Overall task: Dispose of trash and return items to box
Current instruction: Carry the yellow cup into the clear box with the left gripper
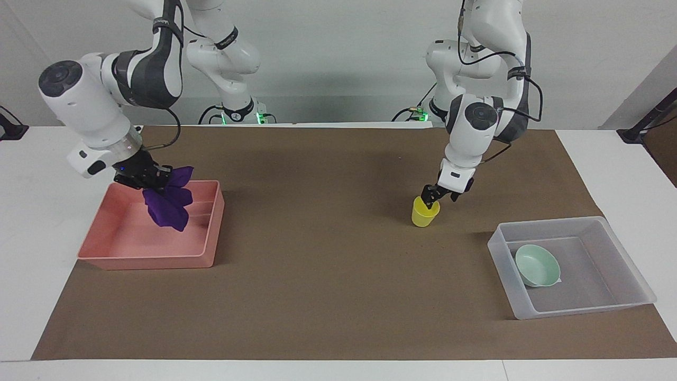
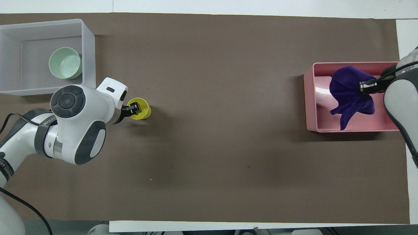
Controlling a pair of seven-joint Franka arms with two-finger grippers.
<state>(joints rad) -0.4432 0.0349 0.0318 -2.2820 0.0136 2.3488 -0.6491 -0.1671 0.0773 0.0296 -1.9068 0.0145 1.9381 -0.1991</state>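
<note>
My right gripper [image 1: 149, 180] is shut on the purple cloth wad [image 1: 166, 205], which hangs over the pink tray [image 1: 148, 262]. The overhead view shows the right gripper [image 2: 364, 88] and the cloth [image 2: 346, 93] over the tray [image 2: 310, 98] too. My left gripper [image 1: 431, 196] is open at the rim of the upright yellow cup [image 1: 423, 216]. The left gripper [image 2: 133, 109] covers the edge of the cup [image 2: 144, 112] nearest the left arm's end. The mint-green bowl [image 1: 538, 266] lies in the clear box [image 1: 582, 309], also seen from overhead as the bowl [image 2: 64, 62] in the box [image 2: 88, 55].
Brown paper [image 1: 328, 275] covers the table's middle. The pink tray stands at the right arm's end and the clear box at the left arm's end. The cup stands beside the box, toward the table's middle.
</note>
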